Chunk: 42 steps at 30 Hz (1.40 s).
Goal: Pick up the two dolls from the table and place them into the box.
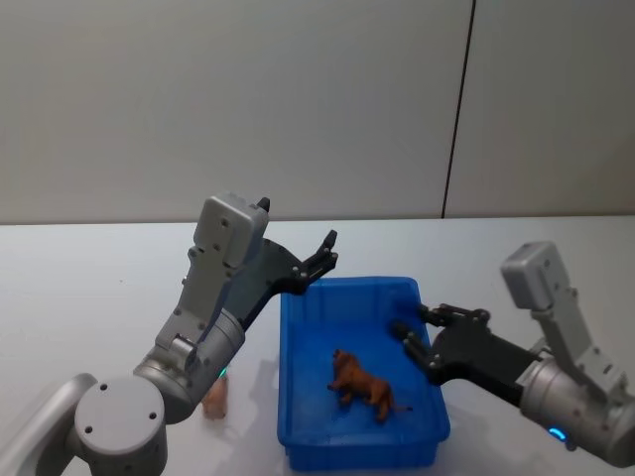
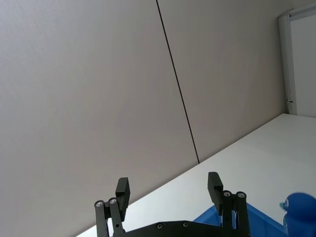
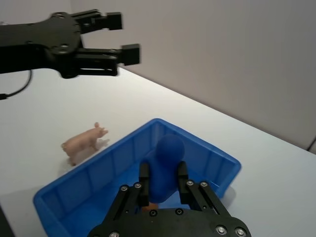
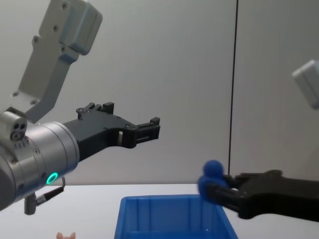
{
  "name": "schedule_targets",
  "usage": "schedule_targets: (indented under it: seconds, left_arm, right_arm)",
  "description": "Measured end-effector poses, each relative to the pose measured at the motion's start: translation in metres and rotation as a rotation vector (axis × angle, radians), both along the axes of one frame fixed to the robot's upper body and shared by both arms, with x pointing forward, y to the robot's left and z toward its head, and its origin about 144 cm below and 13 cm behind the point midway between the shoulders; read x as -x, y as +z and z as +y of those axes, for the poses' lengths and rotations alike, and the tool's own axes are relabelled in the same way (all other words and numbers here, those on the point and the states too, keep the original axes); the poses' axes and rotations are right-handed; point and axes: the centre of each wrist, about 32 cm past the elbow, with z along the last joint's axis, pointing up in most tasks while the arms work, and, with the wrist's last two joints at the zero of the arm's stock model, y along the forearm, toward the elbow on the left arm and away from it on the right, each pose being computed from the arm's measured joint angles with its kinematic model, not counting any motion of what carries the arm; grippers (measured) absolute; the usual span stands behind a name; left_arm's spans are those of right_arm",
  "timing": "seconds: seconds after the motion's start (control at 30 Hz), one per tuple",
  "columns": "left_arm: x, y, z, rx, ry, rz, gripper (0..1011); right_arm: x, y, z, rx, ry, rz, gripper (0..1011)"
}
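Observation:
The blue box [image 1: 290, 397] stands on the white table [image 1: 99, 288]. A reddish-brown doll [image 1: 362, 385] lies on the box floor. The pale pink doll [image 1: 215, 397], a small pig [image 3: 84, 143], stands on the table just left of the box, under my left arm. My left gripper [image 1: 322, 256] hangs open and empty in the air above the box's far left corner [image 4: 149, 127]. My right gripper [image 1: 405, 337] is over the box's right side, shut on a blue round-headed toy [image 3: 165, 153] that stands up between its fingers [image 4: 213, 172].
A grey wall with a dark vertical seam [image 1: 456, 109] rises behind the table. White tabletop stretches to the left of the box and behind it. My left arm's elbow [image 1: 119, 421] sits low at the front left.

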Motion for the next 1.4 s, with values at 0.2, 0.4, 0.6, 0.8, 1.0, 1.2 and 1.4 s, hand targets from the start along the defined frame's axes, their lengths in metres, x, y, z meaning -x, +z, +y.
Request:
schedule_targets:
  seconds: [0.2, 0.4, 0.6, 0.8, 1.0, 1.2, 1.4]
  left_arm:
    - [0.000, 0.000, 0.000, 0.000, 0.000, 0.000, 1001]
    - [0.000, 0.000, 0.000, 0.000, 0.000, 0.000, 1001]
    - [0.000, 0.000, 0.000, 0.000, 0.000, 0.000, 1001]
    - [0.000, 0.000, 0.000, 0.000, 0.000, 0.000, 1001]
    - [0.000, 0.000, 0.000, 0.000, 0.000, 0.000, 1001]
    - [0.000, 0.000, 0.000, 0.000, 0.000, 0.000, 1001]
    - [0.000, 0.000, 0.000, 0.000, 0.000, 0.000, 1001]
  right_arm:
    - [0.004, 0.002, 0.014, 0.018, 0.042, -0.006, 496]
    - [0.006, 0.001, 0.021, 0.032, 0.056, -0.010, 658]
    - [0.006, 0.002, 0.022, 0.037, 0.048, -0.024, 862]
    - [0.005, 0.003, 0.013, 0.033, 0.017, -0.039, 1001]
    - [0.005, 0.002, -0.003, 0.022, -0.028, -0.042, 1001]
    - [0.006, 0.000, -0.022, 0.010, -0.079, -0.033, 1001]
    - [0.007, -0.002, -0.039, 0.005, -0.121, -0.018, 1001]
